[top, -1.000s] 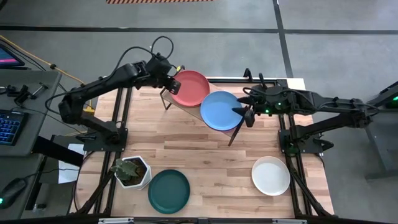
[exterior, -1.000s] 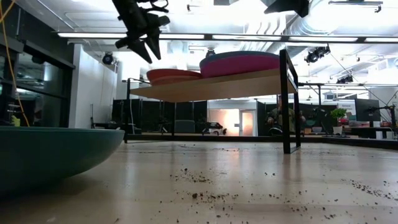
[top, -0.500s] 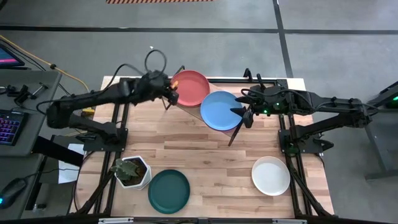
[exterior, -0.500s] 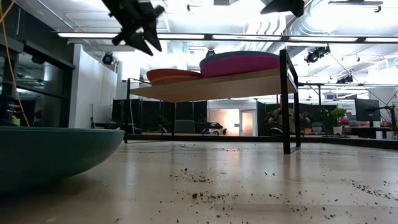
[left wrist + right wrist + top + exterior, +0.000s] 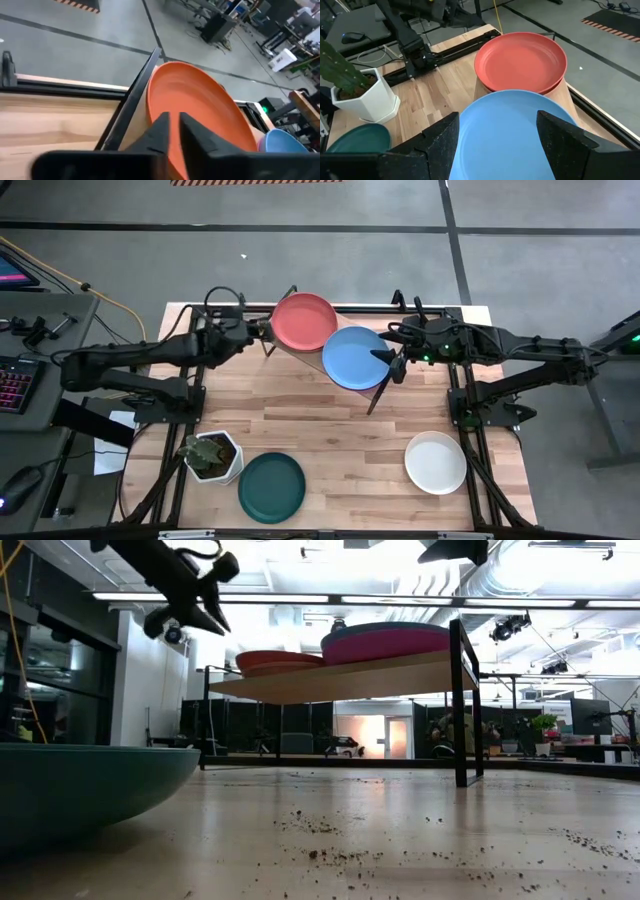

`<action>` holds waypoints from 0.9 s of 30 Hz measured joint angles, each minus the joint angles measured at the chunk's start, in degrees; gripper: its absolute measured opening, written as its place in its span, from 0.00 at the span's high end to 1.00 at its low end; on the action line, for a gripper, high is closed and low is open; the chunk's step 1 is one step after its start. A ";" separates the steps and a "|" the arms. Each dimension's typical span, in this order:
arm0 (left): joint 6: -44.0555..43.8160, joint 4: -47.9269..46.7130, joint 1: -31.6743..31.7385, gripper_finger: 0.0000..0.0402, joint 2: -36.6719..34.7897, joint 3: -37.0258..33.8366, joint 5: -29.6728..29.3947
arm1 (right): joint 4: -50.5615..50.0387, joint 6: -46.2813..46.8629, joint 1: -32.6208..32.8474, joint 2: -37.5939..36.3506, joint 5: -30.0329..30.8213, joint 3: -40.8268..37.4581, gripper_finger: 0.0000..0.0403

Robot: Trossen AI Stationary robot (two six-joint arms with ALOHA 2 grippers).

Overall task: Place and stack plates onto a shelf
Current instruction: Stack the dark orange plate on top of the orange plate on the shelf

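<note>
So the shelf [image 5: 300, 350] is sitting at the back of the desk [image 5: 330, 425] with two stacks on it. The red plate [image 5: 305, 321] is lying on top of one, with a peach one [image 5: 275, 668] peeking out under it in the low view. The blue plate [image 5: 356, 357] is resting on top of a magenta one [image 5: 385, 644] right beside it, overlapping the red plate's edge from above.

The left hand [image 5: 262, 330] is hanging just off the red plate's outer rim, fingers nearly together and gripping nothing. The right hand [image 5: 390, 363] is hovering by the blue plate's edge, fingers spread wide, nothing in them.

The dark green plate [image 5: 271, 486] and white plate [image 5: 435, 462] are lying on the desk's front, well apart, next to a plant pot [image 5: 212, 456].
</note>
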 joint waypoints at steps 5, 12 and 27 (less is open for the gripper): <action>-0.37 6.90 5.12 0.98 2.96 -0.14 2.65 | 0.02 0.00 -0.30 0.01 -0.02 0.00 0.38; -3.83 11.97 14.57 1.00 8.91 -0.14 17.13 | 0.36 0.12 -0.68 0.01 1.17 0.00 0.38; 1.78 6.97 18.11 1.00 14.30 6.14 18.77 | 3.46 0.17 -0.68 0.01 2.38 0.00 0.38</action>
